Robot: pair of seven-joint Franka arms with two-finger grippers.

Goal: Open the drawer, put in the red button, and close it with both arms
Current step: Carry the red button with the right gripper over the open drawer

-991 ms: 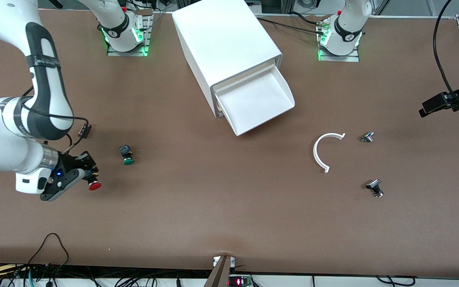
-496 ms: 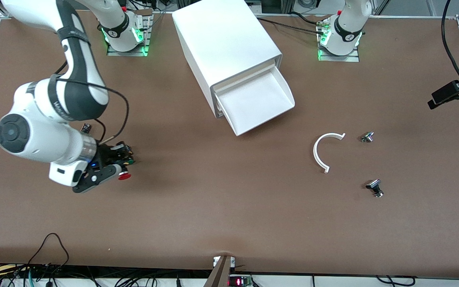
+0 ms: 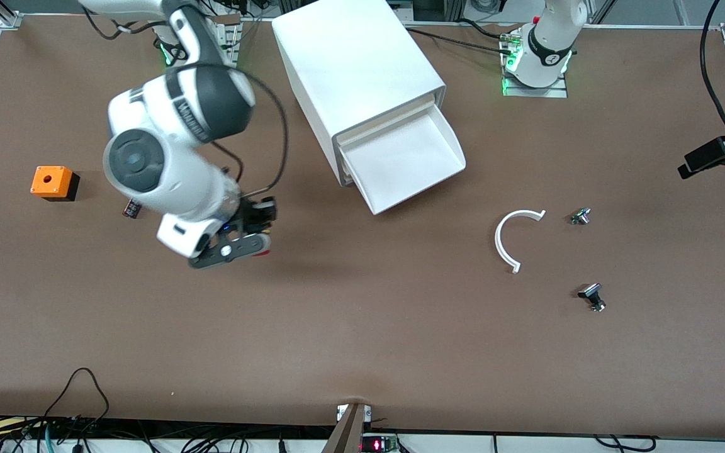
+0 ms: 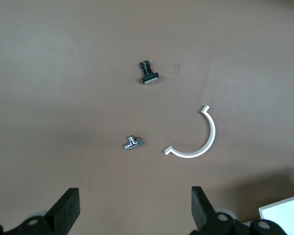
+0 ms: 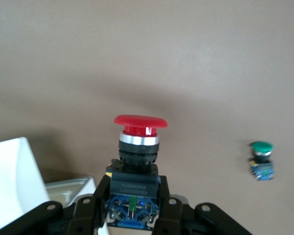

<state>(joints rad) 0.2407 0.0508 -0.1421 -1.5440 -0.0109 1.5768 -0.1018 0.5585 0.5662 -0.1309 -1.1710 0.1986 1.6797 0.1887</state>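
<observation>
right hand point(image 3: 262, 242) grips red button point(image 5: 140, 128) over brown table point(image 3: 362, 340) (left hand point(image 4: 132, 213) wide).

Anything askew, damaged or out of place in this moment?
Nothing stands out. The drawer stands open, the right gripper holds the red button on its side over the table, and the left gripper waits open.

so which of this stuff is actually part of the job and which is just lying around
Job:
- red button, held in the shut right gripper above the table
- drawer, open
- left gripper, open, waiting

Lying about:
- green button
- orange box
- white curved piece
- two small metal parts
</observation>
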